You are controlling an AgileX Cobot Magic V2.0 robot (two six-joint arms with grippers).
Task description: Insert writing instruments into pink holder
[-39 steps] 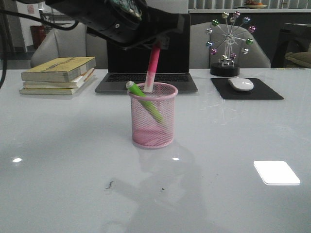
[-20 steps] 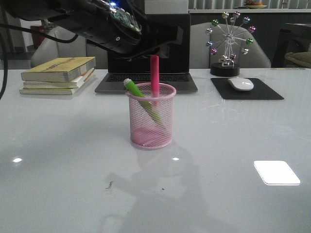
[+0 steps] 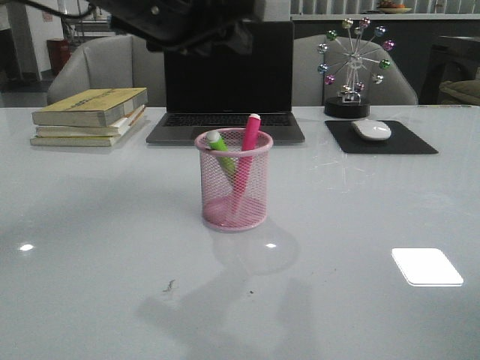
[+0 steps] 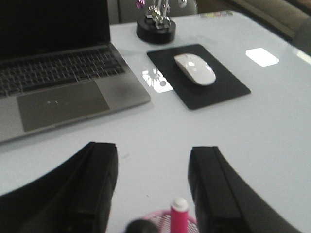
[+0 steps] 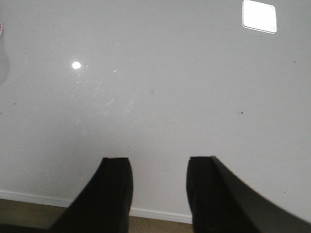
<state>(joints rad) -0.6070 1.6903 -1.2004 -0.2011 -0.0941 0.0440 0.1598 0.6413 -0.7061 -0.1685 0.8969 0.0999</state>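
Observation:
The pink holder (image 3: 233, 187) stands mid-table in the front view. Inside it lean the pink marker (image 3: 246, 154), cap end up to the right, and the lime green marker (image 3: 220, 151), cap end up to the left. My left gripper (image 4: 153, 160) hangs open above the cup with nothing between its fingers; the wrist view shows the pink marker's cap (image 4: 179, 206) and the holder's rim (image 4: 163, 221) below it. In the front view that arm is a dark mass (image 3: 187, 19) high above the laptop. My right gripper (image 5: 158, 167) is open over bare table near the front edge.
Behind the cup sits an open laptop (image 3: 227, 82). A stack of books (image 3: 90, 116) lies at the back left. A white mouse (image 3: 371, 130) rests on a black pad (image 3: 381, 137), with a ferris-wheel ornament (image 3: 351, 64) behind it.
The left gripper has let go of the pink marker, which dropped into the cup and now leans right. The arm has risen and pulled back. The green marker shifted more upright.

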